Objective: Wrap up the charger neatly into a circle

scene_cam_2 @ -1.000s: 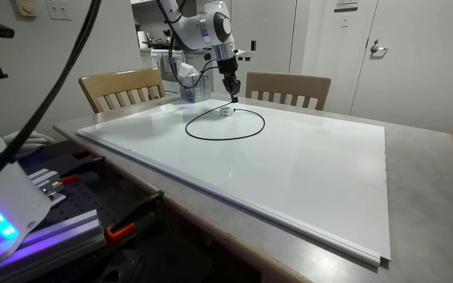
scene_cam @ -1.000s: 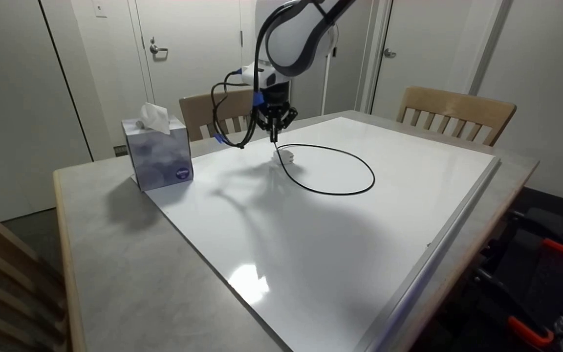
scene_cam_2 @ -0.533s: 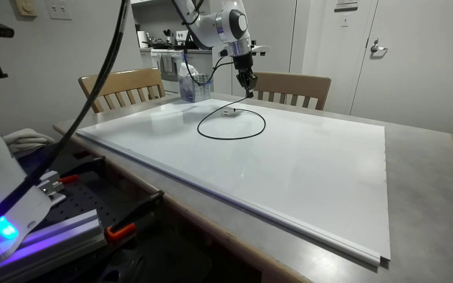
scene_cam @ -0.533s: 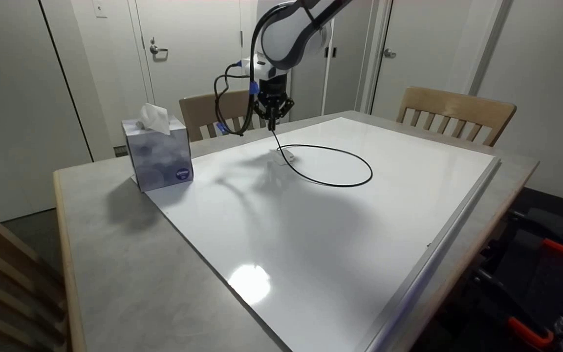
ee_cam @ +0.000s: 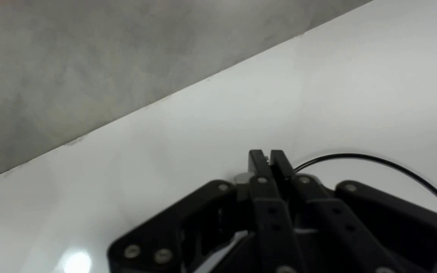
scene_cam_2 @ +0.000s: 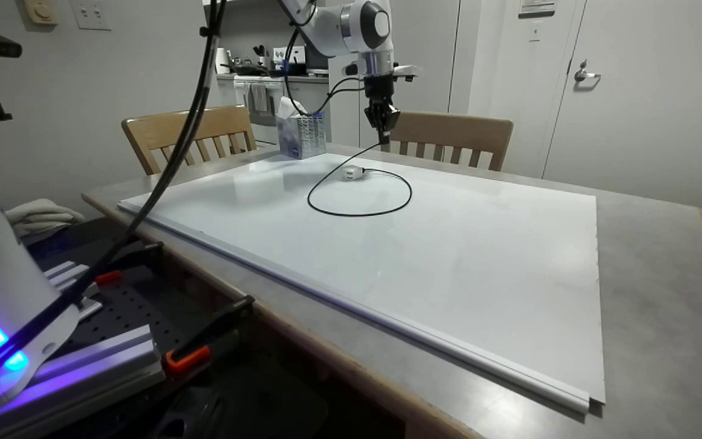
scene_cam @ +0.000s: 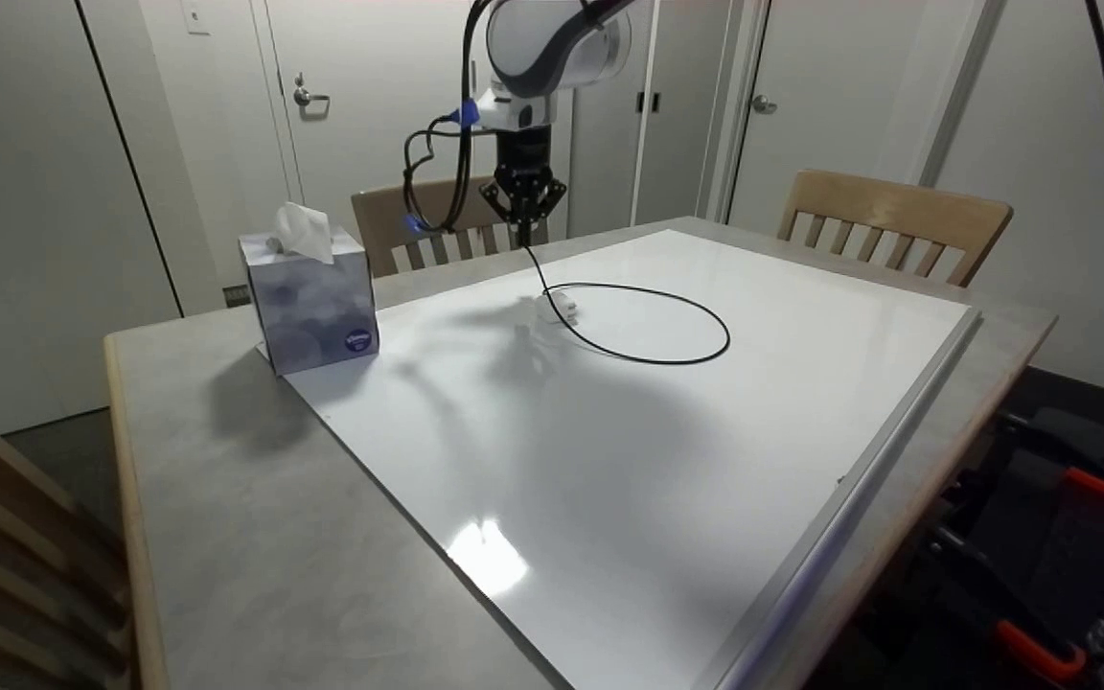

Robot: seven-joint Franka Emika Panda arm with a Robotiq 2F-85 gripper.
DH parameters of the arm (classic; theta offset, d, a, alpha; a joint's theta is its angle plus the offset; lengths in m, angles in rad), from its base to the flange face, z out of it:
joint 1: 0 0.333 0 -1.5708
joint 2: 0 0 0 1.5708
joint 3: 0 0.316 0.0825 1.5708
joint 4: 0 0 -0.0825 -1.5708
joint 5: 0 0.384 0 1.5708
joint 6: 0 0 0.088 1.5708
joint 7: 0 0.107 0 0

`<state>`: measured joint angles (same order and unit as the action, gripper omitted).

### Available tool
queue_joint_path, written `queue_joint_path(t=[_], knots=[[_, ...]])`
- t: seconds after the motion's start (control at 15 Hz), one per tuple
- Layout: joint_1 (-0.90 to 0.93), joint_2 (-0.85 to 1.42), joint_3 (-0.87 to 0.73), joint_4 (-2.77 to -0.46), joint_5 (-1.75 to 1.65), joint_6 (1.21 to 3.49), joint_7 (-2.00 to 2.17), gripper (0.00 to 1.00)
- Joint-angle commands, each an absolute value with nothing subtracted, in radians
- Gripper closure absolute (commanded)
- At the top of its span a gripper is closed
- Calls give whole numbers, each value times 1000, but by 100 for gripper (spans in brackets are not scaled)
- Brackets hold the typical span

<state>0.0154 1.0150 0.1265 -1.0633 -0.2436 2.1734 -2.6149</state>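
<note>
The charger's thin black cable lies in one wide open loop on the white board, in an exterior view [scene_cam: 667,362] and in an exterior view [scene_cam_2: 351,215]. My gripper [scene_cam: 524,240], also in an exterior view [scene_cam_2: 384,140], is shut on one cable end and holds it above the board's far edge. The cable slants down from the fingertips. Its other end meets the charger's whitish block [scene_cam_2: 352,173], which rests on the board [scene_cam_2: 479,274] below my gripper; the block also shows here [scene_cam: 560,309]. In the wrist view my fingertips [ee_cam: 267,157] are nearly together with a small piece between them; part of the cable [ee_cam: 393,163] curves right.
A blue-purple tissue box [scene_cam: 317,302] stands at the table's corner, also here [scene_cam_2: 302,135]. Wooden chairs [scene_cam: 897,216] stand around the table. A metal rail [scene_cam_2: 387,320] edges the board. Clamps with orange handles [scene_cam_2: 187,360] sit near the robot base.
My gripper has risen with the cable end, and moved right in an exterior view. The cable's held stretch has lifted and the loop has narrowed slightly. The whitish block stays about where it was.
</note>
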Motion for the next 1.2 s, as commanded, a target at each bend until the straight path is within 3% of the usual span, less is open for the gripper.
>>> queue_joint_path(t=[0.0, 0.33, 1.13], knots=[[33, 1019, 110, -1043, -218, 2141, -2591, 98], [43, 1041, 137, -993, -114, 2049, -2499, 98], [61, 1152, 70, -935, -139, 2197, -1967, 98]])
